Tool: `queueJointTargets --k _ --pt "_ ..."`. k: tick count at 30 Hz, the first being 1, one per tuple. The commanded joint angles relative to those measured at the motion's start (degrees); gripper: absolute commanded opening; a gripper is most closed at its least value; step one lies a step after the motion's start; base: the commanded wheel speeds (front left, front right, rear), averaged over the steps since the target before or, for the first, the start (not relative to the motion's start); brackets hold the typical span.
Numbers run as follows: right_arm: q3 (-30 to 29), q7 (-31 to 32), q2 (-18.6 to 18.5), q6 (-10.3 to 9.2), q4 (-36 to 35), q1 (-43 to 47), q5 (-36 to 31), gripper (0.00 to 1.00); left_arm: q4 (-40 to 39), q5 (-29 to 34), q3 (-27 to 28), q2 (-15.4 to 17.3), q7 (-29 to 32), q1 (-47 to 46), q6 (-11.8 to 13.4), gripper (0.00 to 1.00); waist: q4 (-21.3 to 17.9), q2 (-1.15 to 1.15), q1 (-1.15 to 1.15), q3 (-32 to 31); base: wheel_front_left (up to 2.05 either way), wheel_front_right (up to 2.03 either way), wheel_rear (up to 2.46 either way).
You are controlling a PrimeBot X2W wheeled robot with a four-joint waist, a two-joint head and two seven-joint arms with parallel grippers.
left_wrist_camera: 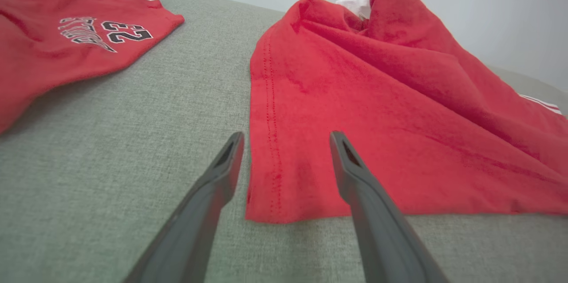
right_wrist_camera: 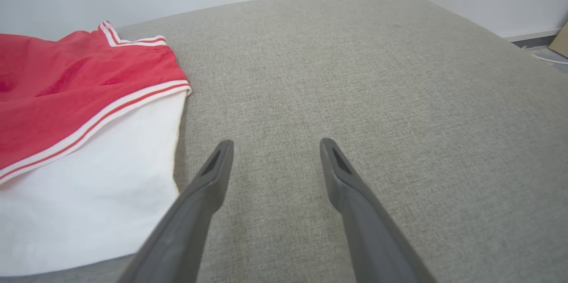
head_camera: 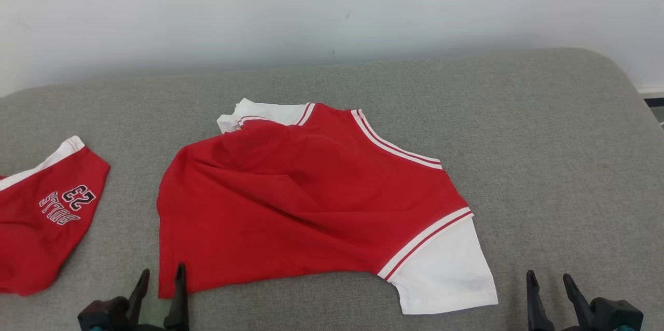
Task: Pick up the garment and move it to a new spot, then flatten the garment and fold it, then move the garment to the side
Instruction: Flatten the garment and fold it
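Note:
The garment (head_camera: 311,206) is a red shirt with white sleeves and red-striped trim, lying rumpled on the grey cushion; it shows as a red heap (left_wrist_camera: 377,110) in the left wrist view and as a white sleeve (right_wrist_camera: 88,194) in the right wrist view. My left gripper (head_camera: 161,276) stands open at the shirt's near left corner, its fingers (left_wrist_camera: 355,172) straddling the hem with nothing pinched, as seen around the gripper's midpoint (left_wrist_camera: 286,139). My right gripper (head_camera: 550,279) is open over bare cushion to the right of the white sleeve, fingers apart around its midpoint (right_wrist_camera: 275,145).
A second red garment (head_camera: 41,217) printed with "23" lies at the left edge, also in the left wrist view (left_wrist_camera: 66,39). The grey cushion (head_camera: 544,154) has bare room on the right and ends at a white wall (head_camera: 311,4) behind; floor (right_wrist_camera: 546,52) lies past its right edge.

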Motion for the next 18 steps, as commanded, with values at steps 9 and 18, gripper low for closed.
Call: queueJointTargets --k 9,18 --pt "0.60 -0.02 -0.74 -0.08 -0.12 0.40 0.81 1.00 1.94 -2.33 -0.62 -0.29 -0.06 2.50 -2.03 1.00 -0.92 0.00 0.01 0.04 0.00 0.00 0.00" --pt "0.44 -0.02 -0.50 -0.08 -0.31 0.35 0.81 1.00 2.93 -1.60 1.33 -0.36 -0.06 1.64 -2.29 1.00 -1.26 0.00 0.01 0.34 0.00 0.00 0.00"
